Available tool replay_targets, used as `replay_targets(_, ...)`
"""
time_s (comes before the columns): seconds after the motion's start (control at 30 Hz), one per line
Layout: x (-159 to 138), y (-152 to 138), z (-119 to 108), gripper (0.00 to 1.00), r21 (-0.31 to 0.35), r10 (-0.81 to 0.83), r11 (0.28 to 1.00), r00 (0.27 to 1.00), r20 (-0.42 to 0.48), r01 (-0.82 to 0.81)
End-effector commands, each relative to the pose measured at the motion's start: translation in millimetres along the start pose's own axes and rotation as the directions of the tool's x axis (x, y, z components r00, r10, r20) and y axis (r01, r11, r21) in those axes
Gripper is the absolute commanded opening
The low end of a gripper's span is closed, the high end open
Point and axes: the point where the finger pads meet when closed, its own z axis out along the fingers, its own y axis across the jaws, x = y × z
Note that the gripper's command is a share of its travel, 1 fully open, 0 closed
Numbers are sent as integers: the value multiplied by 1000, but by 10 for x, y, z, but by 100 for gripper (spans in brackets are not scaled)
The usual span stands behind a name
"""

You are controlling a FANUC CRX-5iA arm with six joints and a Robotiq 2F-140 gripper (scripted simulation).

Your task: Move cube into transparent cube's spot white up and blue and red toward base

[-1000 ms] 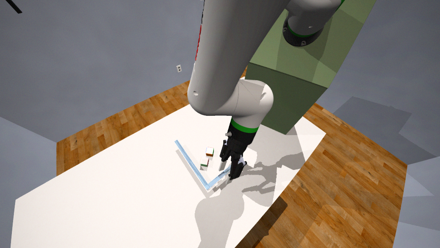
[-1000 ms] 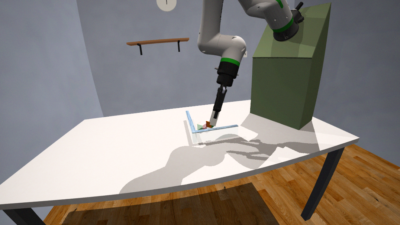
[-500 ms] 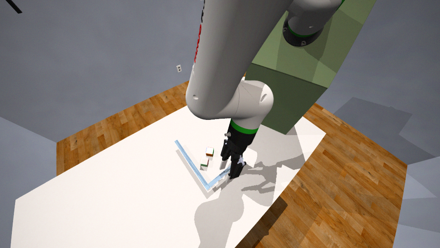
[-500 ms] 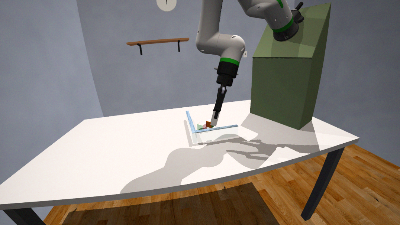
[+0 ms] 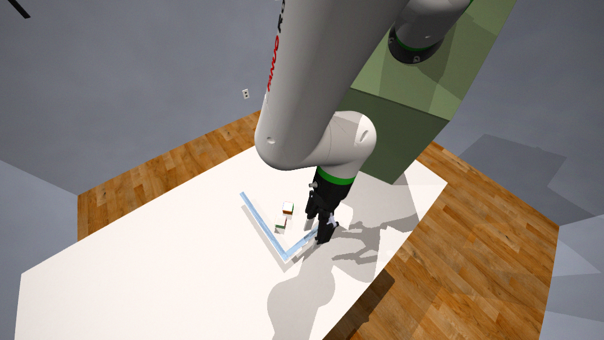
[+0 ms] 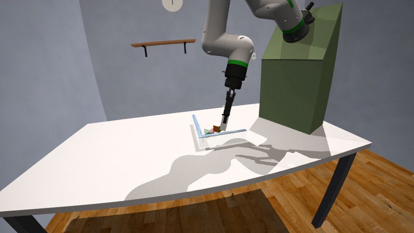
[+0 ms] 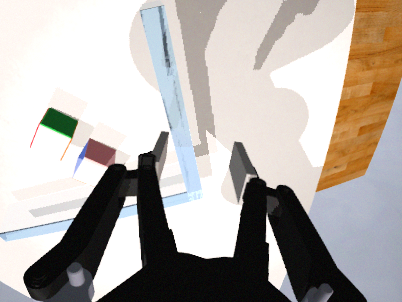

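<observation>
The cube [image 5: 287,206] has its white face up and shows orange and green sides. It rests on the white table inside the blue L-shaped frame [image 5: 270,236]. The transparent cube [image 5: 280,221] sits just beside it, nearer the frame's corner. In the side view the cube [image 6: 216,127] is right of the pale transparent cube [image 6: 208,130]. My gripper [image 5: 323,240] is open and empty, low over the frame's short arm, to the right of both cubes and apart from them. In the wrist view my fingers straddle the frame, and a green face [image 7: 60,122] and a dark red face [image 7: 100,151] show at the left.
A tall green block [image 6: 292,86] stands at the table's back right, close behind my arm. The table's edge [image 7: 346,83] runs near my gripper on the right in the wrist view. A wall shelf [image 6: 163,43] hangs far behind.
</observation>
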Motion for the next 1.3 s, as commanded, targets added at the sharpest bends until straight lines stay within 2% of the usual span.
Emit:
replay_targets(0.0,-160,-687,20,41,326,486,840,869,-95,-434)
replay_targets(1.27,-63,-767,15,41,326,486,840,869,-95,-434)
